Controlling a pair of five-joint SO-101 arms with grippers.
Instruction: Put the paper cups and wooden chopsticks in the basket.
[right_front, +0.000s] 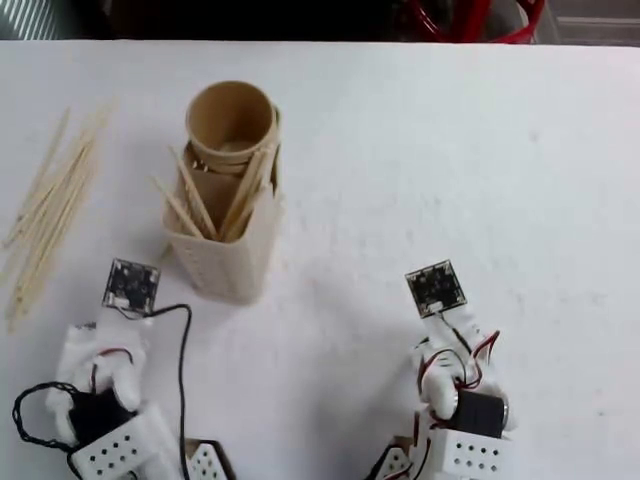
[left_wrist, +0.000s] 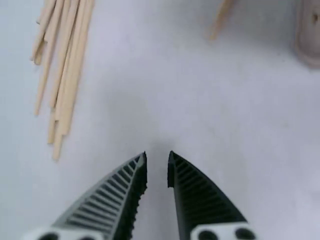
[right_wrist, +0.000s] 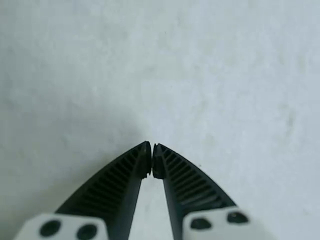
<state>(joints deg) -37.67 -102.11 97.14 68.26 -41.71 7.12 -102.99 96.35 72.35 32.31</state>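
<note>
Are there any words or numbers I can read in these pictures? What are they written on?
There are no words or numbers that can be read.
The basket, the paper cups in it, the loose chopsticks and the table are all plain.
The small black boards on the arms have tiny marks, too small to read.
</note>
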